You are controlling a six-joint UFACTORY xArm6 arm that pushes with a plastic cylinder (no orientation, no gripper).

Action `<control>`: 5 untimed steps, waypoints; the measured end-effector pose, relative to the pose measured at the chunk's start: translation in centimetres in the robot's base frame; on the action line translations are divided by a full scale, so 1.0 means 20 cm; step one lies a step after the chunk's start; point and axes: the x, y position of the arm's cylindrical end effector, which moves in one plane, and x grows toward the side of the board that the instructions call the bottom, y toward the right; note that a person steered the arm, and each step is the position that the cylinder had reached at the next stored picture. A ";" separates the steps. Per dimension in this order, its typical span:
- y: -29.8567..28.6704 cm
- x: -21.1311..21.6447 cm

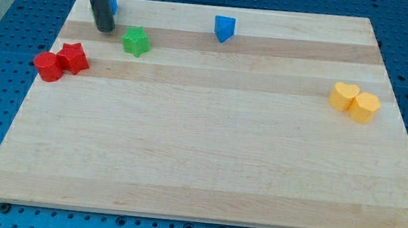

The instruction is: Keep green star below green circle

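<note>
The green star lies on the wooden board near the view's top left. The green circle is mostly hidden behind the dark rod. My tip stands on the board just left of and slightly above the green star, a small gap apart from it. The dark rod rises from the tip toward the view's top and partly hides a blue block behind it.
A red star and a red cylinder touch each other at the left edge. A blue block sits at the top middle. A yellow heart and a yellow hexagon touch at the right.
</note>
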 end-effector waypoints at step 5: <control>0.60 0.28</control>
